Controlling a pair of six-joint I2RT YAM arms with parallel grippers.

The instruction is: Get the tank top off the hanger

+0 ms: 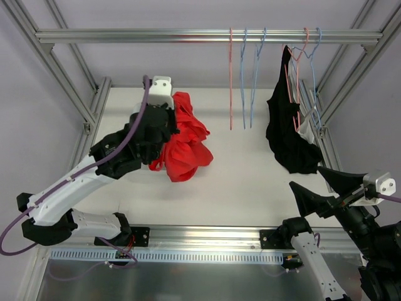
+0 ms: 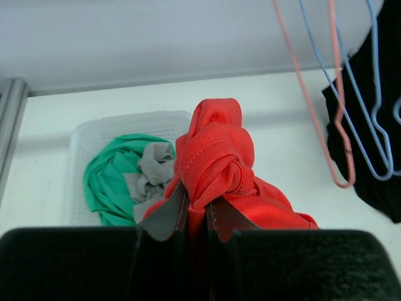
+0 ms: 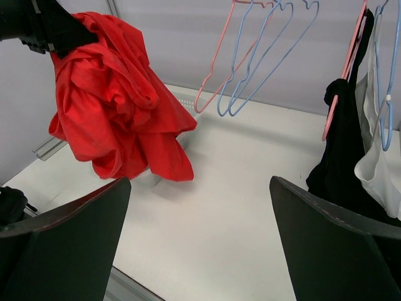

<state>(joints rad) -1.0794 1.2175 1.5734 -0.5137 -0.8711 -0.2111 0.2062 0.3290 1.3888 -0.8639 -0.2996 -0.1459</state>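
A red tank top [image 1: 185,141] hangs bunched in the air from my left gripper [image 1: 165,133], off any hanger. In the left wrist view the jaws [image 2: 195,204] are shut on a knot of the red cloth [image 2: 216,160]. The right wrist view shows it [image 3: 119,100] drooping at the upper left. Empty pink and blue hangers [image 1: 244,81] hang on the rail [image 1: 188,36], to the right of the red cloth. At the near right, high over the table, my right gripper [image 1: 307,177] stands wide open with nothing between its fingers [image 3: 199,188].
A white basket [image 2: 81,135] holding green and grey clothes sits below the red cloth. A black garment [image 1: 291,132] hangs on a pink hanger at the right, with a white garment [image 3: 379,169] beside it. Aluminium frame posts border the table.
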